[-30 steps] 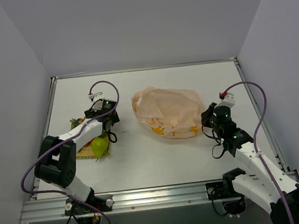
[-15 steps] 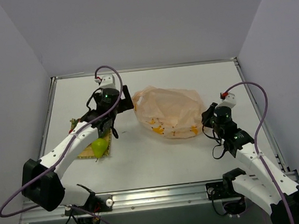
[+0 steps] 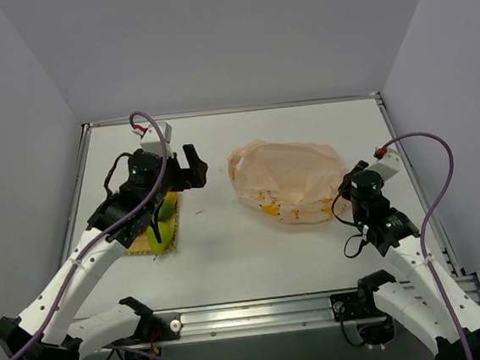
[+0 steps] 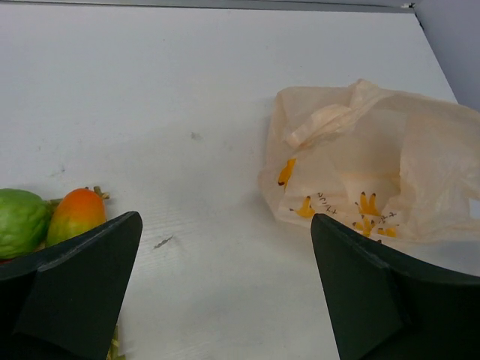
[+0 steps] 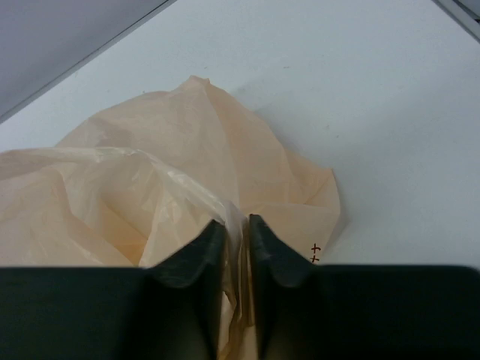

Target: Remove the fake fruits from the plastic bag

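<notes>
Plainly, the plastic bag (image 3: 286,175) lies crumpled toward the right, a thin, slippery film of almost no weight that will likely slide or lift, so a gathered fold or the handle (image 4: 322,124) is where to take it. The right gripper (image 5: 236,225) has its jaws nearly together on such a fold at the bag's right edge, while the left gripper (image 3: 186,172) hangs empty, jaws spread wide, between bag and mat (image 3: 166,248), where a green fruit (image 4: 19,223) and an orange-green fruit (image 4: 75,214) lie.
</notes>
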You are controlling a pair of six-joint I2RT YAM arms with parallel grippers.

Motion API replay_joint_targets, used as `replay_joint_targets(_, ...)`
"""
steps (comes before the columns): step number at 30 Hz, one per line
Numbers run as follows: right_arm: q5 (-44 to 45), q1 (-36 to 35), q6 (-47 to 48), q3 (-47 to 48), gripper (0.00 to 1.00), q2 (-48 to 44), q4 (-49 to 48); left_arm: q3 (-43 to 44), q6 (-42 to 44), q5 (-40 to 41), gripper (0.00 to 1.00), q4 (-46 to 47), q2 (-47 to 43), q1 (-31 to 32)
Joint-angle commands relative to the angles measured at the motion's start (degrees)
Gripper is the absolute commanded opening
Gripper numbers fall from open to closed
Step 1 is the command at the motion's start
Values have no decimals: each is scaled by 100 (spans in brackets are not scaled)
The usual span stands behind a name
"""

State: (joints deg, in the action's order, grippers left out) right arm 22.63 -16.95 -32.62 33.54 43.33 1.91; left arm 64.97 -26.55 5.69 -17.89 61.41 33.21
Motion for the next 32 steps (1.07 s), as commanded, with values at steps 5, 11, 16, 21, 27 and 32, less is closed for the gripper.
replay_joint_targets(5,699,51,-175,73,79,-18,107,358,834,-130,94,-1032,-621,-8)
replay_joint_targets(11,892,51,290,1355,100,-474,687,271,870,89,94,-980,-1060,-8)
replay_joint_targets(16,1006,51,485,2095,100,-1089,732,253,1081,99,94,-979,-1386,-16)
replay_joint_targets(21,1015,51,327,1781,100,-1345,714,69,1117,45,94,-866,-1640,-8)
replay_joint_targets(27,672,51,195,1577,100,-1283,670,-37,1257,318,94,-839,-2149,-8)
replay_joint_targets(32,418,43,177,1620,100,-1239,459,-248,1160,652,94,-830,-2423,-16)
